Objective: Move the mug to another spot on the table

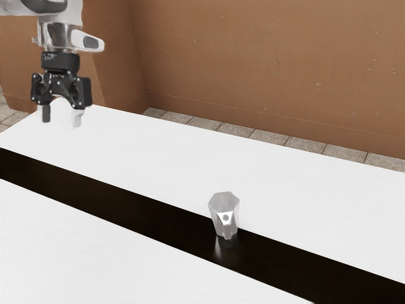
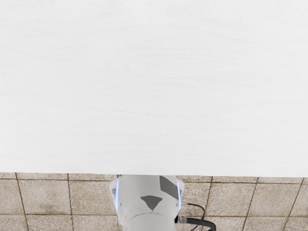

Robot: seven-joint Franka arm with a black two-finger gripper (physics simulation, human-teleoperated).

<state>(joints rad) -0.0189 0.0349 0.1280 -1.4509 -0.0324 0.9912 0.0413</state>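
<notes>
A pale grey faceted mug (image 1: pixel 224 215) stands upright on the table's dark stripe (image 1: pixel 126 212), right of centre in the exterior view. My gripper (image 1: pixel 61 118) hangs high over the far left end of the white table (image 1: pixel 190 158), well away from the mug, pointing down. Its two fingers (image 1: pixel 76 118) stand apart with nothing between them, so it is open. The wrist view looks straight down on bare white tabletop (image 2: pixel 154 82) with the robot's base (image 2: pixel 147 202) past the table's edge.
A brown wall (image 1: pixel 272 57) runs behind the table, with a strip of tiled floor (image 1: pixel 304 142) at its foot. Tiled floor (image 2: pixel 48 197) also lies beyond the table's edge by the robot's base. White tabletop lies on both sides of the dark stripe.
</notes>
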